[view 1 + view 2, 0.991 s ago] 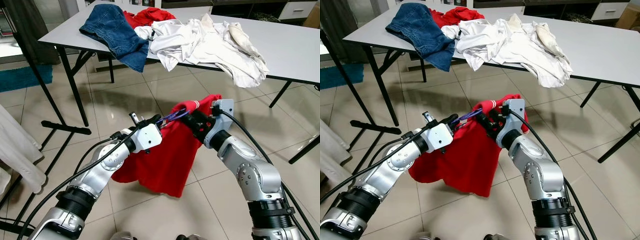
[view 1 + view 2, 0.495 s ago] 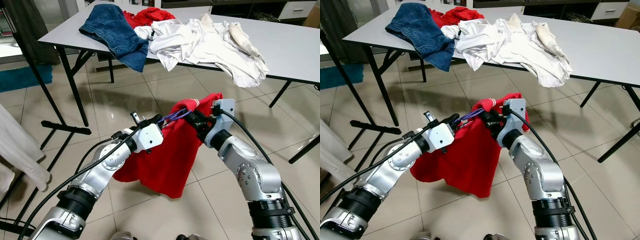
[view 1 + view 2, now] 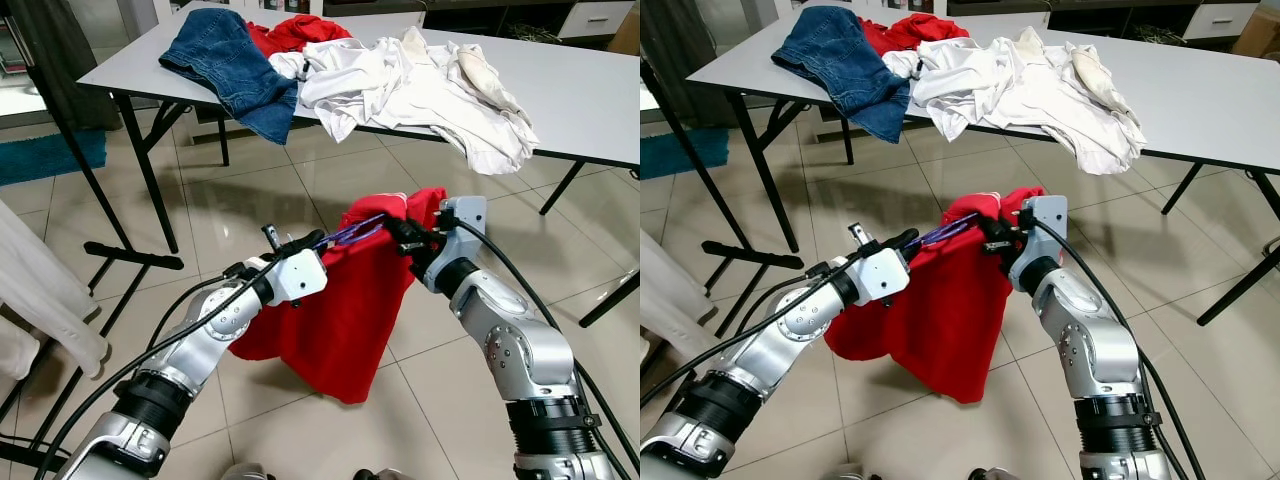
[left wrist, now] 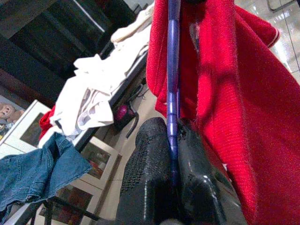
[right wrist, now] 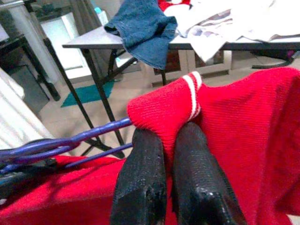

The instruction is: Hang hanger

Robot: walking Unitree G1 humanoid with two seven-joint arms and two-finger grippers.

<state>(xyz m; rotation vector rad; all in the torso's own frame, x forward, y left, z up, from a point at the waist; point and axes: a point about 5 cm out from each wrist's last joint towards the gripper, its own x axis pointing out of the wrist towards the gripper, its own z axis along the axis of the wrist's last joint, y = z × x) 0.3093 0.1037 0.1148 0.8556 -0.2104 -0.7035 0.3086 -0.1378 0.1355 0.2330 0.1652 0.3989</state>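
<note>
while the long grey folding bench [image 3: 600, 110] runs across the back with its messy heap on top, the action is out over the beige tiled floor [image 3: 250, 190]. on the bench there's a pile of crumpled white shirts [image 3: 420, 85], a pair of blue denim jeans [image 3: 235, 65] drooping over the near edge, and a bit of red cloth [image 3: 300, 30] behind them. a white garment [image 3: 40, 290] hangs at the robot's far left, next to a black metal stand [image 3: 85, 170].

mid-air between the two silver arms hangs the red knit sweater [image 3: 345, 300] with the white-striped collar, draped down off the thin purple wire hanger [image 3: 352, 231]. the left claw [image 4: 171, 140] is pressed together on one end of the hanger, pinching the purple wire. the right claw [image 5: 166, 145] is clamped on the sweater's collar edge, just beside where the hanger pokes into the fabric.
</note>
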